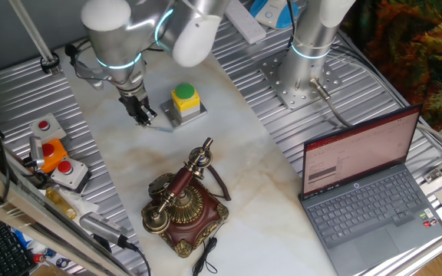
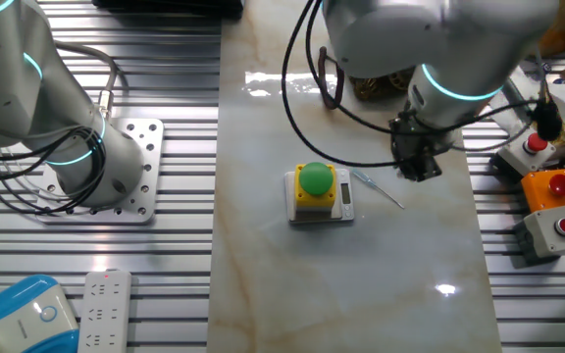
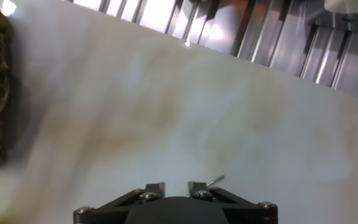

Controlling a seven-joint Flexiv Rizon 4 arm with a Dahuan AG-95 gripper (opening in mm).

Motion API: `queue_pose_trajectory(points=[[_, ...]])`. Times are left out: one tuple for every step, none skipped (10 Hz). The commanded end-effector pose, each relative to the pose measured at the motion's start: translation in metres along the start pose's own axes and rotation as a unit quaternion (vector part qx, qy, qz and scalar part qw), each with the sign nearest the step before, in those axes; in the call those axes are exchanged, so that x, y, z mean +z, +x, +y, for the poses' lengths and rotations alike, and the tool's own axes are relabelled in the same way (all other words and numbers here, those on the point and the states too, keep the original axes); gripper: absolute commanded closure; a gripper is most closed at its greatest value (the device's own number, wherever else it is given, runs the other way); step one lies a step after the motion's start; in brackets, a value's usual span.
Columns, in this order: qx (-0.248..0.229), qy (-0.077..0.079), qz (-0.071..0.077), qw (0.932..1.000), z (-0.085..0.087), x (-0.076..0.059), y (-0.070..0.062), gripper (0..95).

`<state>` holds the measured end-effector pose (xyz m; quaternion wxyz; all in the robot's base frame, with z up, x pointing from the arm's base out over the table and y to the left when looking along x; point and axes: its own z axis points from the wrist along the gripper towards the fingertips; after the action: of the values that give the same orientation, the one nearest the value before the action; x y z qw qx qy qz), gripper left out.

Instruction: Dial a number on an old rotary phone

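**Rotary phone at lower centre, end effector apart from it**

Nearest the lens in one fixed view, the old rotary phone (image 1: 181,205) sits at lower centre of the frame on the pale marble table (image 1: 236,161). Its brass-and-wood handset (image 1: 176,185) lies on the cradle, and a black cord leaves the base at the bottom edge. A laptop (image 1: 367,184), lid open, occupies the lower right. Grey boxes with red buttons (image 1: 60,165) stand at left on the ribbed metal surface.

Further back, upper left of centre, the end effector (image 1: 140,113) points down over the table, well apart from the phone. A thin pale stylus-like piece (image 2: 379,188) shows just beside its tip; it lies on the table. In the hand view the two fingers (image 3: 155,190) stand close together with a narrow gap, nothing visibly clamped between them; the state cannot be told with certainty.

Just beside the end effector sits a yellow box with a green button (image 1: 185,101).
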<state>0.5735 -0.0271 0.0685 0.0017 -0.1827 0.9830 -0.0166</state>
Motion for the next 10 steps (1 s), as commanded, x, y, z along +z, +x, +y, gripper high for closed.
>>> queue_pose_trajectory(points=[[0.069,-0.005,0.005,0.9976,-0.002,0.004,0.005,57.0],[0.078,-0.011,0.003,0.9969,-0.004,0.007,0.01,57.0],[0.064,-0.01,0.004,0.9979,-0.006,0.011,0.016,57.0],[0.055,-0.009,0.008,0.9984,-0.006,0.011,0.017,57.0],[0.038,-0.011,0.009,0.9992,-0.007,0.013,0.019,57.0],[0.013,-0.017,0.008,0.9997,-0.008,0.015,0.022,57.0],[0.005,-0.019,0.009,0.9998,-0.008,0.016,0.024,57.0],[-0.013,-0.022,0.014,0.9996,-0.009,0.019,0.028,57.0],[-0.042,-0.019,0.016,0.9988,-0.009,0.02,0.031,57.0],[-0.097,-0.012,0.018,0.995,-0.01,0.021,0.033,57.0]])
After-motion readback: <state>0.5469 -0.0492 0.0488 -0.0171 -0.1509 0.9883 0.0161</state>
